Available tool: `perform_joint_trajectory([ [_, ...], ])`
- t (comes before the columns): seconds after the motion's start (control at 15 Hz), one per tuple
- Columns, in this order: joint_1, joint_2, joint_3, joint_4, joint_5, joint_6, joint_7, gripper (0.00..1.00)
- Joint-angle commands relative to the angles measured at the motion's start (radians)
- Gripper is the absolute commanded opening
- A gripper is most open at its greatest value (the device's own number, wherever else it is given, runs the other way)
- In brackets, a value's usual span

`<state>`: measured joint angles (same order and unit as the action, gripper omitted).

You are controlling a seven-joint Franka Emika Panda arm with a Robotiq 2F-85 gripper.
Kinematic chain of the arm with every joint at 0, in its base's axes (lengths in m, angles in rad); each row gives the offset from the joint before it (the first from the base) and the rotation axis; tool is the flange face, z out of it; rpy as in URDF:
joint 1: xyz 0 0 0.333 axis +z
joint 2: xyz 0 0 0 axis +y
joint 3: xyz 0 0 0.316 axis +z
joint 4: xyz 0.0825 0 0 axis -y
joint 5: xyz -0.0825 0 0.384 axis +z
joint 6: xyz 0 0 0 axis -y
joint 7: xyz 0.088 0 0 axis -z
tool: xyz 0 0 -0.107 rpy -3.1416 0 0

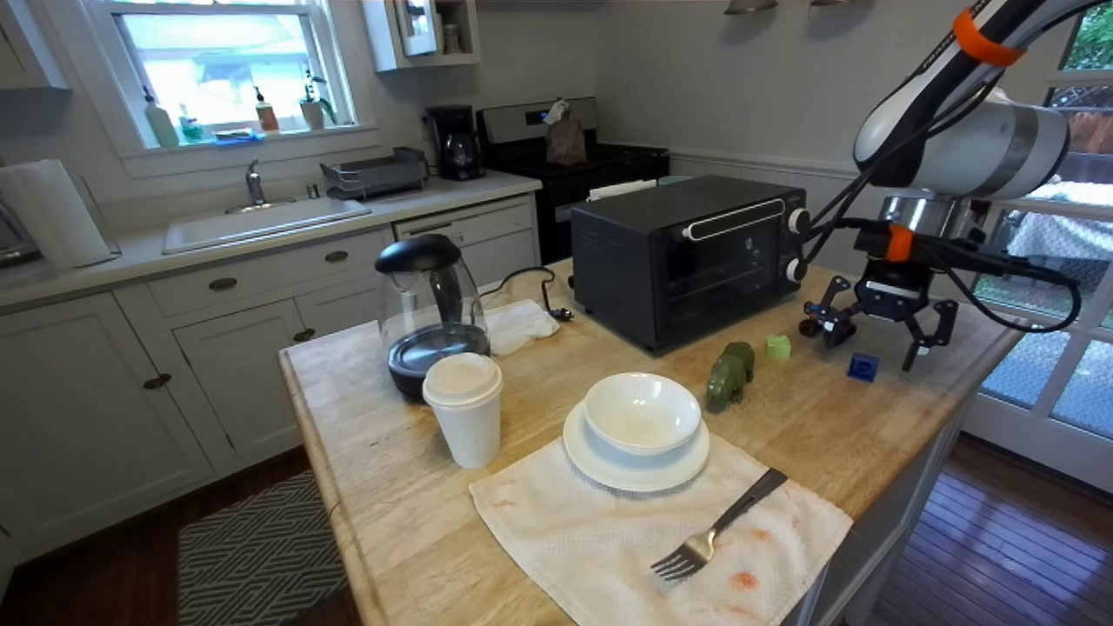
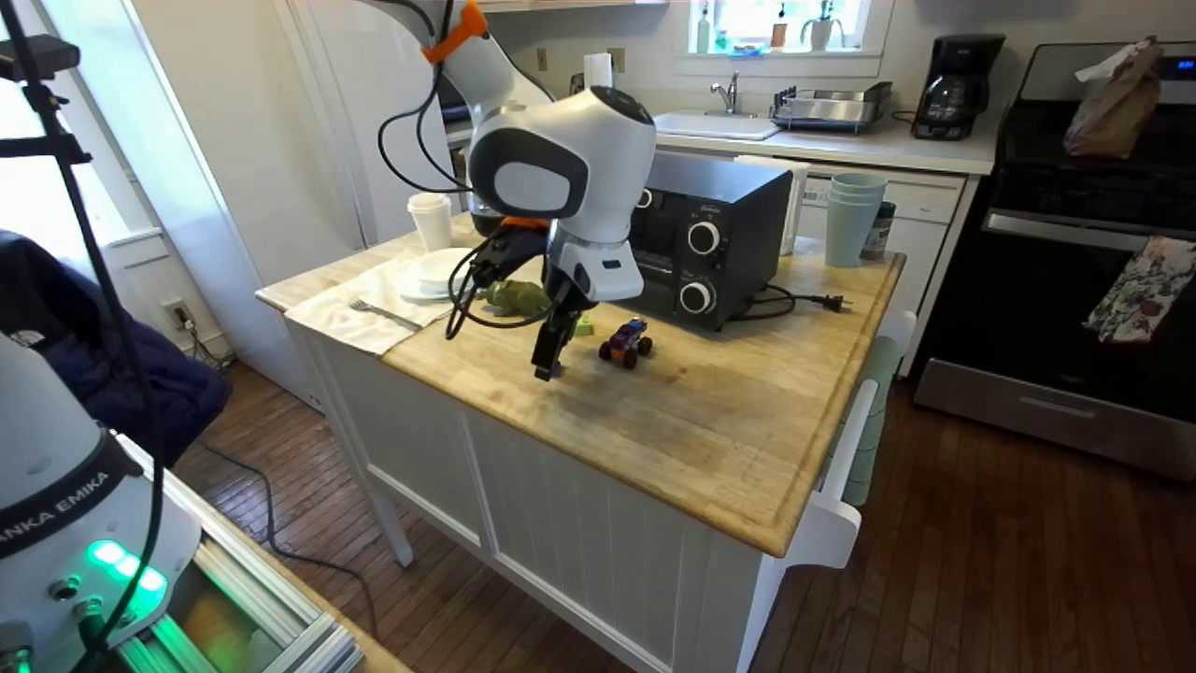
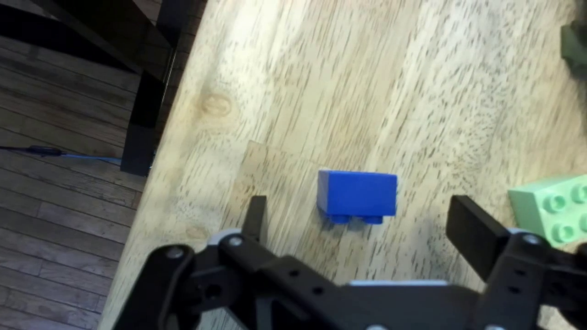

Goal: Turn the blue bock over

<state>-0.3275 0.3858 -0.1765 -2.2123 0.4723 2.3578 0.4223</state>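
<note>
The blue block (image 1: 863, 367) lies on the wooden tabletop. In the wrist view the blue block (image 3: 361, 195) rests on its side, with its studs pointing sideways toward the bottom of the picture. In an exterior view its far-from-stud face shows a darker hollow. My gripper (image 1: 873, 348) is open and empty above the table by the block. In the wrist view the gripper (image 3: 359, 206) has one finger on each side of the block, with gaps on both sides and no contact. In an exterior view the gripper (image 2: 551, 360) hides most of the block.
A light green block (image 3: 557, 208) lies beyond the right finger. A green toy animal (image 1: 730, 376), a toy truck (image 2: 626, 342) and a black toaster oven (image 1: 626, 269) stand nearby. A white bowl (image 1: 643, 413) sits on a plate. The table edge (image 3: 158, 183) runs left of the block.
</note>
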Motion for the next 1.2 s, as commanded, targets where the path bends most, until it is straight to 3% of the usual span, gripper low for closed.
perform_joint_trajectory([
  [0.0, -0.001, 0.038, -0.008, 0.05, 0.042, -0.05, -0.033, 1.0],
  [0.4, -0.003, 0.061, -0.015, 0.083, 0.038, -0.082, -0.03, 0.99],
  [0.8, -0.006, 0.078, -0.019, 0.103, 0.038, -0.101, -0.029, 0.87],
  [1.13, -0.009, 0.082, -0.02, 0.108, 0.043, -0.11, -0.031, 0.86],
])
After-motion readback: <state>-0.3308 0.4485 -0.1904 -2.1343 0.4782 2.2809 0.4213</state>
